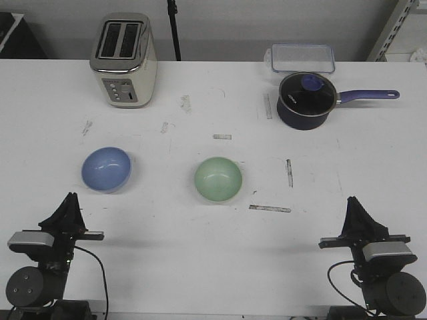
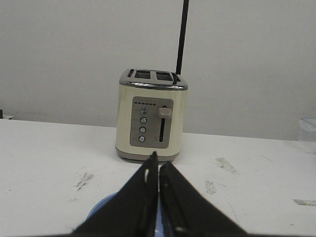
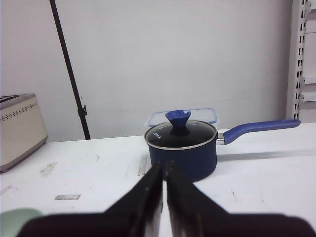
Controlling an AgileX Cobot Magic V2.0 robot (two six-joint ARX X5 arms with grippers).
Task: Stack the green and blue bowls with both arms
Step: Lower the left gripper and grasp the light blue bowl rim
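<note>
The blue bowl [image 1: 107, 169] sits on the table's left side, the green bowl [image 1: 218, 179] near the middle; both stand upright and apart. My left gripper [image 1: 69, 198] is at the near left edge, just short of the blue bowl, shut and empty. In the left wrist view the blue bowl [image 2: 101, 211] shows partly behind the shut gripper [image 2: 158, 164]. At the near right edge, well right of the green bowl, my right gripper [image 1: 352, 201] is shut with nothing in it. A sliver of the green bowl [image 3: 17, 216] shows in the right wrist view beside the shut gripper [image 3: 164, 165].
A cream toaster [image 1: 124, 60] stands at the back left. A dark navy saucepan [image 1: 305, 100] with a glass lid and purple handle is at the back right, with a clear plastic container [image 1: 302, 58] behind it. Tape marks dot the white table [image 1: 200, 253].
</note>
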